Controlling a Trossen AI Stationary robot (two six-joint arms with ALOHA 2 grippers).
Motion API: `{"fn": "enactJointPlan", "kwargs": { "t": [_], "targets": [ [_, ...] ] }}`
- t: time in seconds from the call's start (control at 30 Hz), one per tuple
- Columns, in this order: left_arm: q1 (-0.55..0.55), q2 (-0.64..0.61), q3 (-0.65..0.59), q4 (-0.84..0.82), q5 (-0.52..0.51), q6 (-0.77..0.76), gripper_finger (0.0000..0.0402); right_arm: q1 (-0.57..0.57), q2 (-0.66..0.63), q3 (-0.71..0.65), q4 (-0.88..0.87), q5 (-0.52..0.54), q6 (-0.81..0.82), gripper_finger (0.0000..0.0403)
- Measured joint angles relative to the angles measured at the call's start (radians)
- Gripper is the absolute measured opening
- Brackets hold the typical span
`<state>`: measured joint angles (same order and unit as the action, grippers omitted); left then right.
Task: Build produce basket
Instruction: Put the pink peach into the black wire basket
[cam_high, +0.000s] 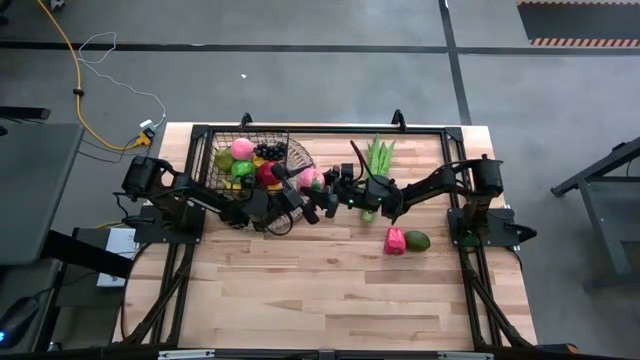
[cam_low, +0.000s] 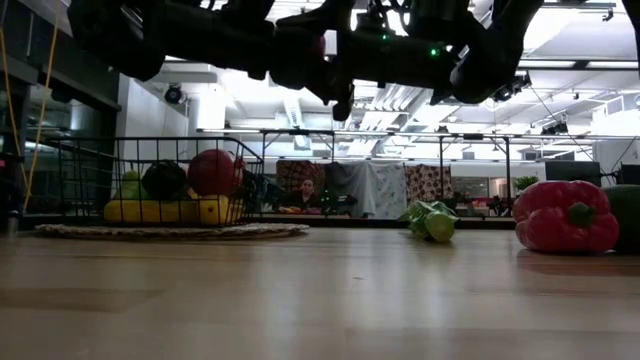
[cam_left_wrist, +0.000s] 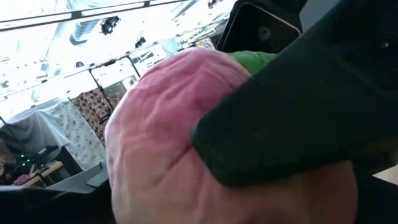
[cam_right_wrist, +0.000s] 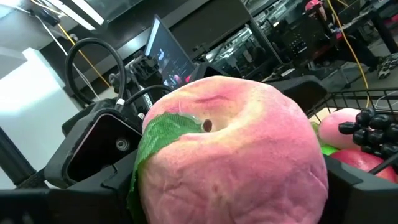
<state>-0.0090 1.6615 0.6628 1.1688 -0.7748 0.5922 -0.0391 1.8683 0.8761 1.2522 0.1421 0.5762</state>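
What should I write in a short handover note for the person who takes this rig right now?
Both grippers meet above the table beside the basket, around one pink peach. The right gripper holds the peach; the left gripper has a finger against it, jaws wide, so this looks like a handover in progress.
Done: a peach, grapes, red and green apples and bananas are in the basket.
Left: the peach in the air, the long green stalk, the red pepper and the avocado, all on the table on the right arm's side.
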Motion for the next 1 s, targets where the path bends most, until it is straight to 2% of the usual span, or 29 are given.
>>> {"fn": "enactJointPlan", "kwargs": {
  "t": [0.23, 0.73, 1.0],
  "targets": [
    [0.0, 0.0, 0.0, 0.0, 0.0, -0.01, 0.0261, 0.0, 0.0, 0.0, -0.002, 0.002, 0.001, 0.0303],
    [0.0, 0.0, 0.0, -0.001, -0.018, -0.004, 0.0262, -0.005, 0.0, 0.001, -0.006, 0.005, -0.027, 0.0314],
    [-0.001, 0.0, 0.0, -0.004, -0.029, -0.001, 0.0262, -0.014, 0.0, 0.001, -0.007, -0.033, -0.036, 0.0314]
  ]
}}
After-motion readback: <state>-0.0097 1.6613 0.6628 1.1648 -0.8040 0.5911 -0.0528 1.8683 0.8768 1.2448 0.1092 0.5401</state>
